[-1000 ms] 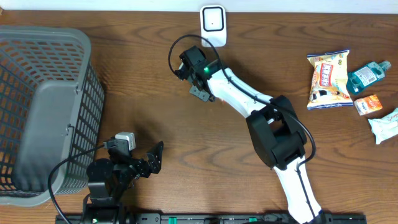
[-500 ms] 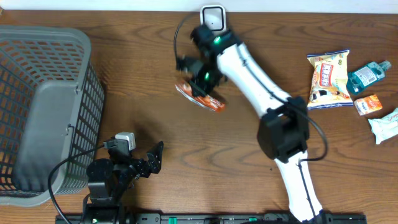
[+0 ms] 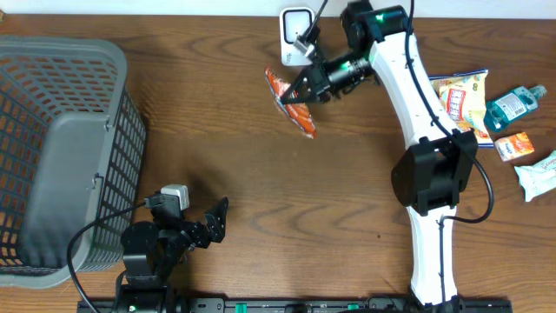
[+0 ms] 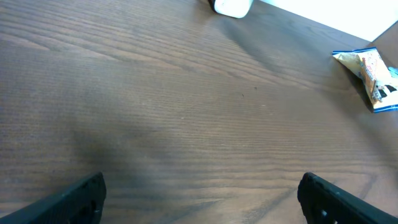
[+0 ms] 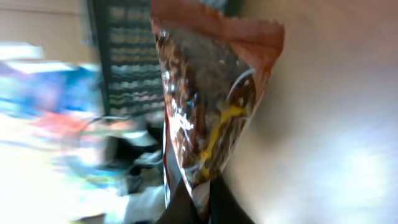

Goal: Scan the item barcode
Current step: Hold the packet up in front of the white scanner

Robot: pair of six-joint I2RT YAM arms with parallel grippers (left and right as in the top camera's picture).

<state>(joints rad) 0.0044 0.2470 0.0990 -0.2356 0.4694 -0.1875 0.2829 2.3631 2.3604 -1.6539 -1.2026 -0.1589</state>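
Red packet [image 3: 292, 103] lifted toward the scanner [image 3: 292, 33]
The right fingers [image 3: 309, 83] have swung farther away, carrying the red packet up off the bench [image 3: 261, 200], just near-left of the scanner.

Basket [image 3: 61, 148] on the table [image 3: 217, 156] at left, scanner [image 3: 297, 30] at far centre, pouch [image 3: 295, 113] just before it, bag [image 3: 465, 113], bottle [image 3: 512, 104], box [image 3: 514, 146], packet [image 3: 537, 176] grouped at right, left gripper [image 3: 217, 219] at near edge beside the basket.

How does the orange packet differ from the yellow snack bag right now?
The orange packet is pinched in the shut right hand, off the table; the yellow snack bag lies flat on it. The orange packet sits by the white scanner; the yellow snack bag is far right. Both are sealed snack packs.
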